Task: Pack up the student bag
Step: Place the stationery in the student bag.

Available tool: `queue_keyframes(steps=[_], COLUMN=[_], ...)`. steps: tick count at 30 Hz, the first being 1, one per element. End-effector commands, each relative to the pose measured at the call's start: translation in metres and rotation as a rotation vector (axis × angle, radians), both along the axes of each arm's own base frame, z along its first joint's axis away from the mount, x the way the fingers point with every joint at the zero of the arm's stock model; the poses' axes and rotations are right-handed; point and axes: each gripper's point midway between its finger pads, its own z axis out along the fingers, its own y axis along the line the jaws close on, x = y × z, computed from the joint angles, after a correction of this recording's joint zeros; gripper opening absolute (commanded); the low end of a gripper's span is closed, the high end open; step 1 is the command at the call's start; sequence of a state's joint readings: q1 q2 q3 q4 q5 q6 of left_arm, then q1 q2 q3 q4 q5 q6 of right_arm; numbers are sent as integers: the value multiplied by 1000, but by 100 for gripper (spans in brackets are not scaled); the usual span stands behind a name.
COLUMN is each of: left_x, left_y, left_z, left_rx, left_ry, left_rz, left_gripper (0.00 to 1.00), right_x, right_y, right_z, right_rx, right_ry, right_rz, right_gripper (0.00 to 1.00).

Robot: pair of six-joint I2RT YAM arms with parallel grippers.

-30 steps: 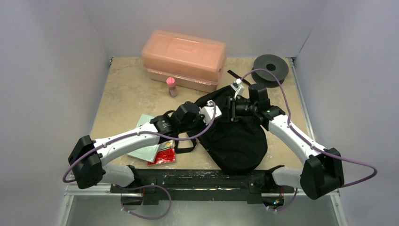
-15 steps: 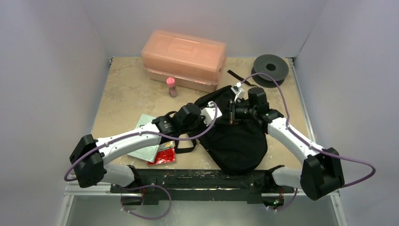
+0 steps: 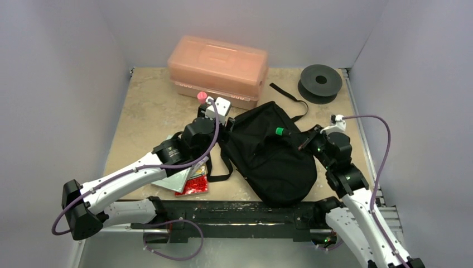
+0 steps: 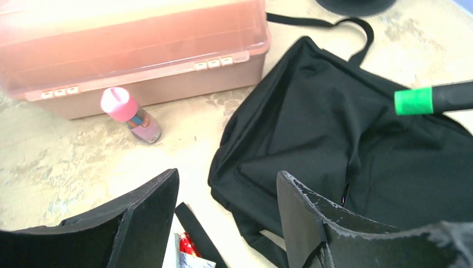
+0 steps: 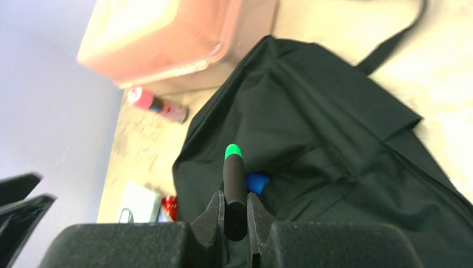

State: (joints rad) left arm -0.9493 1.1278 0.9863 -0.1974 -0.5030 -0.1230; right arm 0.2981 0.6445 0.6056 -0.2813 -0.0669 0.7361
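Observation:
The student bag [image 3: 273, 162] is a soft black backpack lying mid-table, with a strap [image 3: 290, 99] trailing toward the back. My right gripper [image 5: 235, 209] is shut on a black marker with a green tip [image 5: 233, 167], held just above the bag's right side [image 3: 280, 132]. A blue object [image 5: 256, 181] peeks out of a fold in the bag. My left gripper [image 4: 226, 206] is open and holds nothing. It hovers at the bag's left edge [image 4: 334, 139], near the pink-capped bottle [image 4: 131, 114].
A translucent orange-pink box [image 3: 217, 64] stands at the back, with the pink-capped bottle [image 3: 202, 96] in front of it. A black spool [image 3: 319, 81] sits at the back right. Flat packets, one of them red [image 3: 192, 184], lie under the left arm beside a bag strap [image 4: 192, 234].
Both grippers have left the top of the bag. The left one opened and swung left toward the bottle. The right one closed on the marker and drew back right.

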Motion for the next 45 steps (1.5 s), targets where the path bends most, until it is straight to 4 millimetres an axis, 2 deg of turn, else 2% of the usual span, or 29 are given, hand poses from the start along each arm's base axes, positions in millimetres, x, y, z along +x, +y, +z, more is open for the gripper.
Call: queue_keyframes(steps=[1, 8, 12, 16, 22, 27, 32, 39, 45], left_x=[8, 6, 4, 0, -5, -5, -8, -12, -13], left_y=[14, 22, 25, 21, 21, 15, 11, 15, 11], left_z=[11, 10, 7, 7, 8, 9, 15, 16, 13], left_rx=[-80, -66, -78, -100, -116, -127, -148, -158, -175], left_ry=[-20, 1, 11, 33, 44, 51, 60, 71, 91], left_rz=[127, 165, 177, 151, 133, 115, 91, 92, 88], left_gripper=[65, 67, 69, 69, 70, 70, 70, 70, 70], right_x=[-1, -3, 2, 8, 16, 21, 37, 55, 64], right_y=[-33, 7, 27, 31, 17, 31, 40, 66, 79], right_z=[-45, -85, -93, -85, -77, -61, -47, -62, -92], right_rx=[-8, 187, 299, 387, 309, 427, 487, 518, 512], right_ry=[127, 213, 175, 123, 98, 23, -41, -24, 33], right_rz=[-226, -100, -21, -25, -91, -32, 2, 115, 121], right_gripper=[0, 0, 0, 0, 0, 0, 0, 0, 0])
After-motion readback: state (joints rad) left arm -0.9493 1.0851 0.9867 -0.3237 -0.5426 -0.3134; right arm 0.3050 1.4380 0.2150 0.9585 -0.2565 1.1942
